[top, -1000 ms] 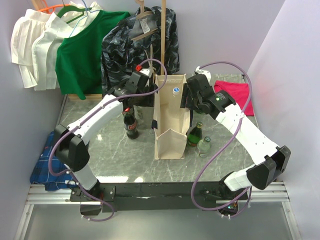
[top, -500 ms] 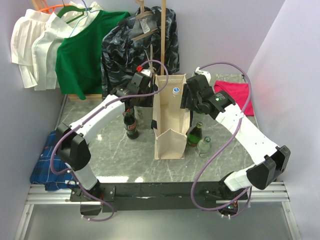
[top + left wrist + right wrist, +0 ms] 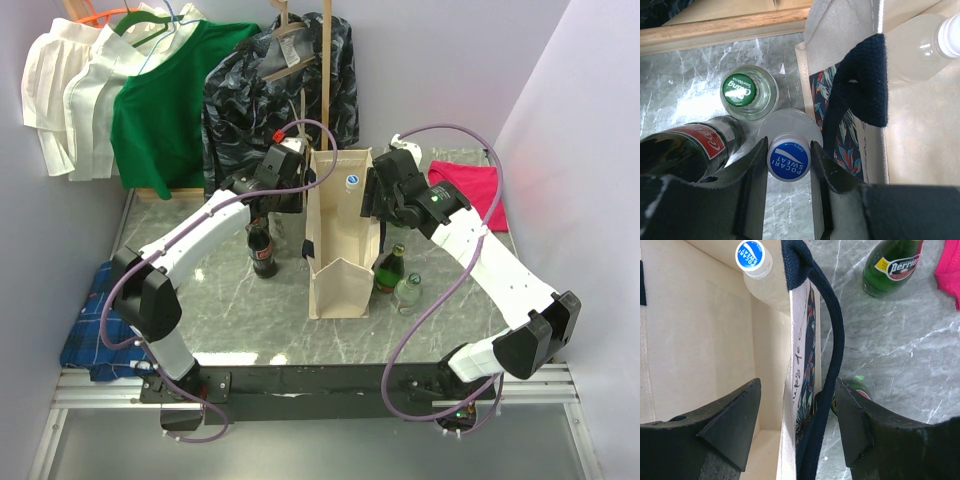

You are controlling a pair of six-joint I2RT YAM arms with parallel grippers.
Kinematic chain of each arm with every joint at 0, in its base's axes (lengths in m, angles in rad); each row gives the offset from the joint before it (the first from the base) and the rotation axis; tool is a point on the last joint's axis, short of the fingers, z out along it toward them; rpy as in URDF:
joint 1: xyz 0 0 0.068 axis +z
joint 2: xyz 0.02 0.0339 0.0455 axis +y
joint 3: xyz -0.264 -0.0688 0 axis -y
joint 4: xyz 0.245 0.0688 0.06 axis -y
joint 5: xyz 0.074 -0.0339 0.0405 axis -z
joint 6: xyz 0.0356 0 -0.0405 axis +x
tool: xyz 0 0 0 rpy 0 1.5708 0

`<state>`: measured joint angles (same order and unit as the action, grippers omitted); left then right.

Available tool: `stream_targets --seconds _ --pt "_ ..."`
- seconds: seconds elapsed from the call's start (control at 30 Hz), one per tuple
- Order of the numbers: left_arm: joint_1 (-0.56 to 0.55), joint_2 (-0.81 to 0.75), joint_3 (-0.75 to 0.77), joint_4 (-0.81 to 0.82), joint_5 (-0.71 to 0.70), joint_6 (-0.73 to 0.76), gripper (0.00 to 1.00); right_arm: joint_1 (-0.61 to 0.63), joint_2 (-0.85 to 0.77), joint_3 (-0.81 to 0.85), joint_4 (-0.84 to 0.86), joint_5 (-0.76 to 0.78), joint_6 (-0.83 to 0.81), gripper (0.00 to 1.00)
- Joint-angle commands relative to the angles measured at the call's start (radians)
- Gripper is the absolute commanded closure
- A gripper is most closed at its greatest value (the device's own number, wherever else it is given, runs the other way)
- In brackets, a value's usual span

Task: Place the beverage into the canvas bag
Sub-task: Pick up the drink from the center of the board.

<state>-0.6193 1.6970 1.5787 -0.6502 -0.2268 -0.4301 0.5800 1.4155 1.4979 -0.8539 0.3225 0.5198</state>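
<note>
- Your canvas bag (image 3: 340,290) stands mid-table with its mouth open. One clear blue-capped bottle (image 3: 760,275) is upright in its far-right corner, and bare cream floor takes up the rest.
- Your left gripper (image 3: 788,150) is clamped on the beverage (image 3: 788,159), with both fingers snug against the blue cap.
- That beverage stands on the marble tabletop (image 3: 240,310) just outside the bag's left wall, toward the far edge.
- It's tight there. A green-capped glass bottle (image 3: 743,91) and a cola bottle (image 3: 690,147) sit just beside it, and the left navy handle (image 3: 860,85) droops close by.
- Your right gripper (image 3: 797,385) is spread wide and holds nothing. It straddles the bag's right wall, with the outer finger against the right navy handle (image 3: 832,330).
- Beyond that wall are a Perrier bottle (image 3: 892,267) and a pink cloth (image 3: 951,270). There's also a green bottle (image 3: 855,387), too hidden for you to read.
- The beverage has a clear body, and its cap reads POCARI SWEAT in white.
</note>
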Motion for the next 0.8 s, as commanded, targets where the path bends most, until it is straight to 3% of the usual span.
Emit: stream_targets --seconds 0.0,0.6,0.77 --pt "0.000 -0.025 0.044 -0.005 -0.023 0.014 0.99 -0.003 -0.003 0.025 0.006 0.000 0.009 0.33" --pt "0.000 -0.066 0.118 -0.031 -0.042 0.024 0.99 0.001 -0.009 0.002 0.001 -0.016 0.000 0.32" --pt "0.000 -0.076 0.148 -0.039 -0.037 0.022 0.99 0.006 -0.007 -0.004 -0.016 -0.013 -0.009 0.41"
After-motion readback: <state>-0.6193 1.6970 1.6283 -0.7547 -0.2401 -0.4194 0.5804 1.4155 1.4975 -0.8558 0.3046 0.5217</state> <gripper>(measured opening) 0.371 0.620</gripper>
